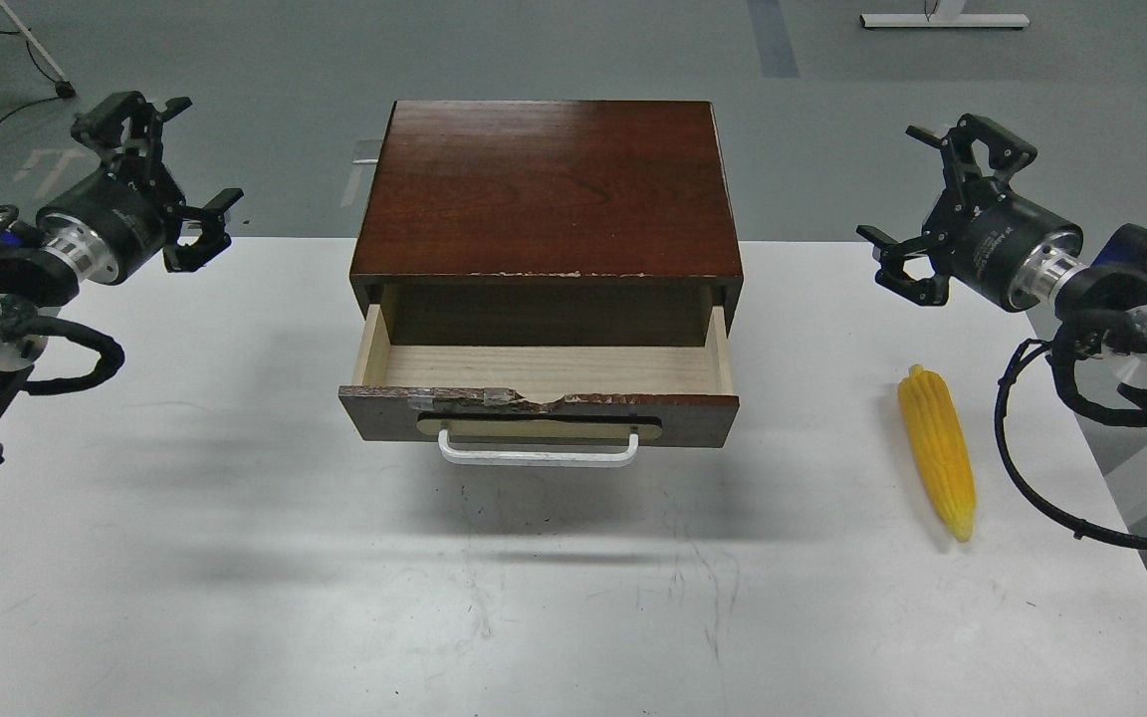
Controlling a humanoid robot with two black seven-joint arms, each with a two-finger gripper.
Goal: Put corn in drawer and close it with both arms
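Note:
The yellow corn [938,451] lies on the white table at the right, its tip pointing toward the front edge. The drawer [540,412] stands pulled out of the dark brown cabinet [546,189], showing an empty pale wood interior, a chipped top edge and a white bar handle [538,454]. My left gripper [190,159] hovers open at the far left, well clear of the cabinet. Over on the right, above and behind the corn, my right gripper [907,189] hangs open. Neither holds anything.
The white table [235,558] reaches to the front and ends at its right edge just past the corn. Black cables loop from both wrists, the right one [1022,478] hanging close to the corn. Grey floor lies behind the table.

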